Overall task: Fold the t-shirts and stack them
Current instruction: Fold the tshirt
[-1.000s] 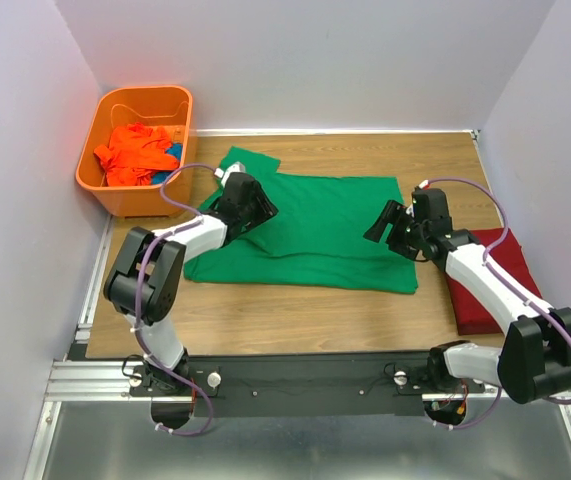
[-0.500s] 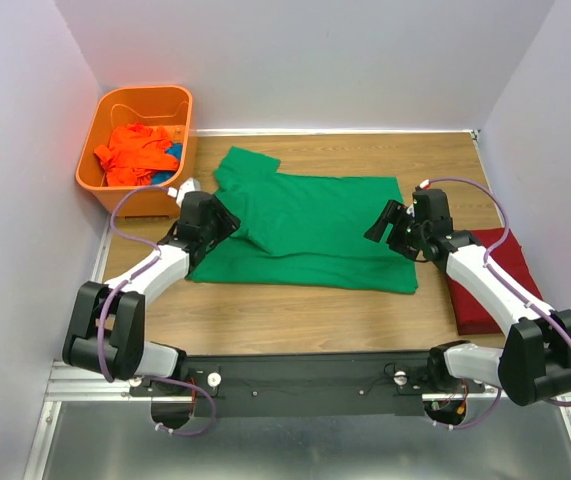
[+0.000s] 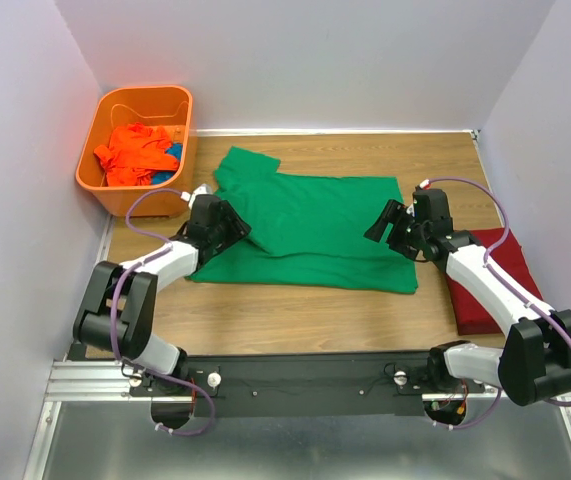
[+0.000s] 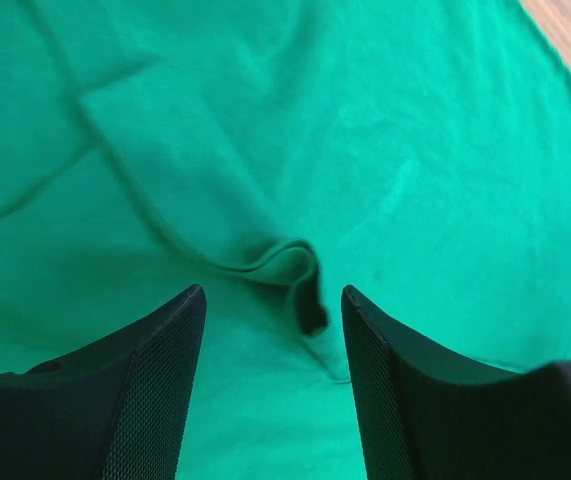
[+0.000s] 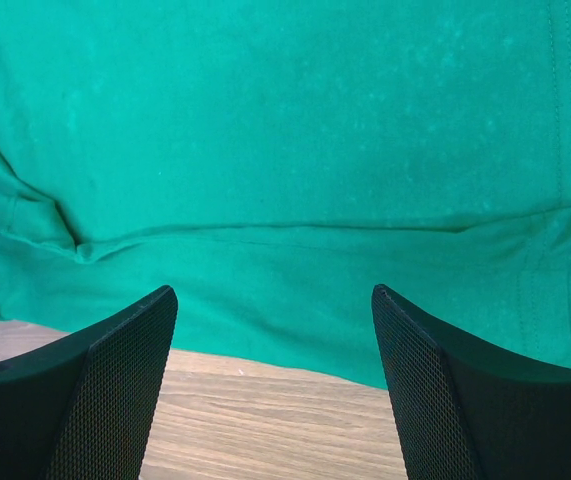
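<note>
Layout of cloth and grippers partway through folding. You see the green t-shirt (image 3: 315, 225) lying spread on the table (image 3: 295, 310), with its long axis running left to right across both arms. One sleeve sticks out flat at its upper left.

The left gripper (image 3: 223, 222) sits low over the shirt's left end. Its fingers (image 4: 165, 380) stand wide apart and hold nothing. A small raised pucker of cloth (image 4: 300, 275) lies just ahead of the tips, nearer the right-hand finger in the wrist view.

The right gripper (image 3: 390, 225) hangs over the shirt's right end, also spread wide and empty. The shirt's near edge (image 5: 265, 350) crosses the gap between its tips, with bare wood below it.

The dark red t-shirt (image 3: 490, 285) lies folded at the table's right edge, beside the right arm. The orange t-shirt (image 3: 130, 150) lies crumpled in the basket (image 3: 165, 95) at the far left, well apart from both grippers.

Each end of the green shirt is nearer its own arm, so you would probably work the left end with the left arm. Any pinch there likely depends on centring the pucker between the fingers first.
</note>
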Controlling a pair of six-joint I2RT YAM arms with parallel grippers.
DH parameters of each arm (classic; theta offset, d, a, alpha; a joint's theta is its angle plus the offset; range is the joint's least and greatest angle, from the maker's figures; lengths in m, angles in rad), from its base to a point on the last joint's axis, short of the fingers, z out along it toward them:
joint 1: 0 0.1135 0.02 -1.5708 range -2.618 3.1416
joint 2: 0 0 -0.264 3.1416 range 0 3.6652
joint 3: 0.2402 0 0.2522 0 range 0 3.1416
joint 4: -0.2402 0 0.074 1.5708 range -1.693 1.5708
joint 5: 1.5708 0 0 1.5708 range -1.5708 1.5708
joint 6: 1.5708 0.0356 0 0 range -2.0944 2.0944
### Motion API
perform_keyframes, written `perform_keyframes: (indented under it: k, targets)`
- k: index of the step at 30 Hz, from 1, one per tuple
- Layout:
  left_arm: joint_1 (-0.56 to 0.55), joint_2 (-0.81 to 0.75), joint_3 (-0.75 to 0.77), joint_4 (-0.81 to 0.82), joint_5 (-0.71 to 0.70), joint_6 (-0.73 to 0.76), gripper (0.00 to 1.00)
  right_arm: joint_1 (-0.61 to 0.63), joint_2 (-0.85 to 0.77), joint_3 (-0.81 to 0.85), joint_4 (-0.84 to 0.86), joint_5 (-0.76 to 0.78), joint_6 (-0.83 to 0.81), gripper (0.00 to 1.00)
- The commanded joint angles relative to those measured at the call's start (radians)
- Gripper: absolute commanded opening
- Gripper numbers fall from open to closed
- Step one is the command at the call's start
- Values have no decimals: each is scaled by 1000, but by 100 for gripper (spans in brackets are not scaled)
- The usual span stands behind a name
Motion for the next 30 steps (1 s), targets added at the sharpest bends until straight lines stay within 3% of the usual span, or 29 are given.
perform_keyframes:
  k: [1, 19, 30]
  targets:
    - [-33, 49, 46, 48, 45, -24, 65, 6, -13, -7, 11, 21, -16, 85]
    - [-123, 297, 265, 80, 77, -4, 65, 6, -29, -21, 10, 34, -15, 85]
    - [-159, 341, 316, 82, 91, 19, 65, 5, -26, -24, 10, 37, -16, 85]
